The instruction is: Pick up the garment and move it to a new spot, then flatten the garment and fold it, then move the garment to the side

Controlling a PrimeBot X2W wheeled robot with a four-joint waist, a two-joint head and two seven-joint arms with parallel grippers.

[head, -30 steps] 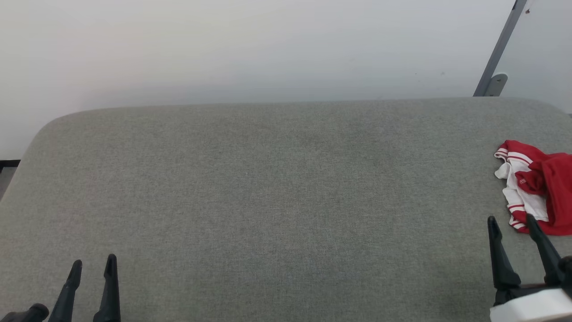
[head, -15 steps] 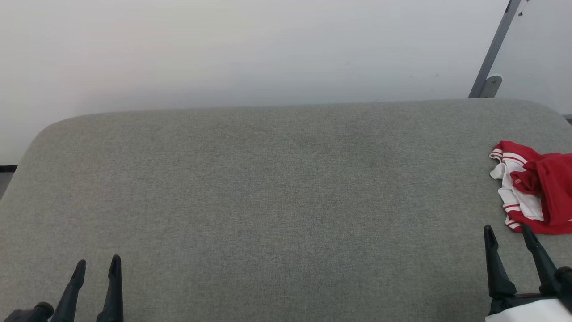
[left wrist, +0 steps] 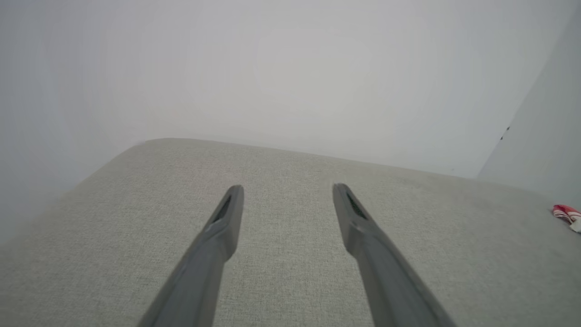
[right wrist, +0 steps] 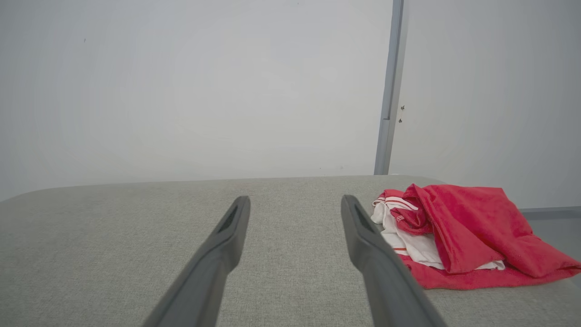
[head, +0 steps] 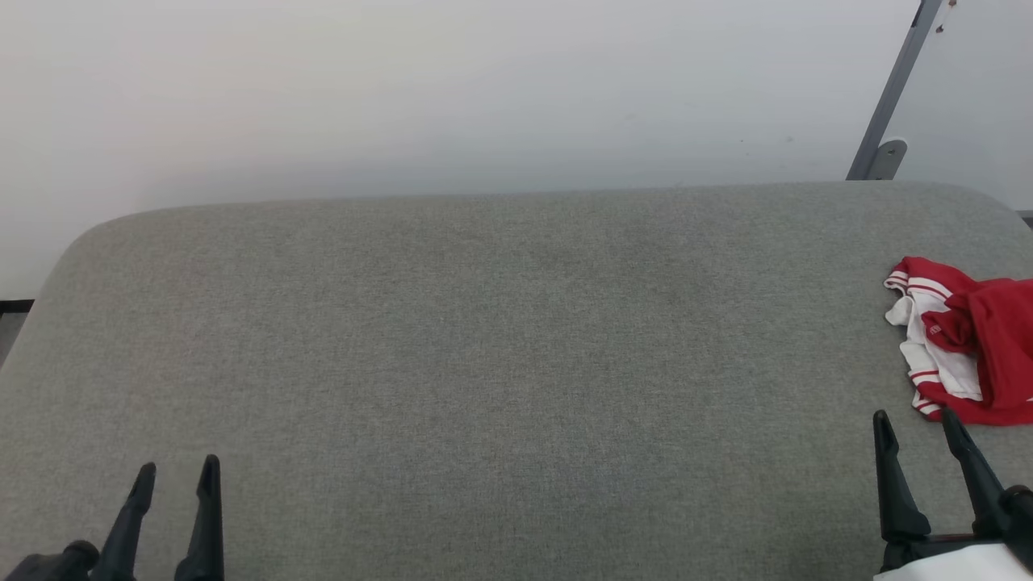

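Drawn back slightly since a second ago, the right gripper (head: 913, 415), fingers apart and empty like the left gripper (head: 179, 465), is the nearer to the crumpled red-and-white jersey garment (head: 984, 323), which lies just ahead-right of it at the grey fabric-covered table (head: 516, 339)'s right edge.

the right end effector (head: 913, 415) has drawn back a little toward the robot. its outer fingertip overlapped the red hem of the garment (head: 984, 339) a second ago and now only just overlaps it. the whole head view has shifted slightly, so the camera moved.
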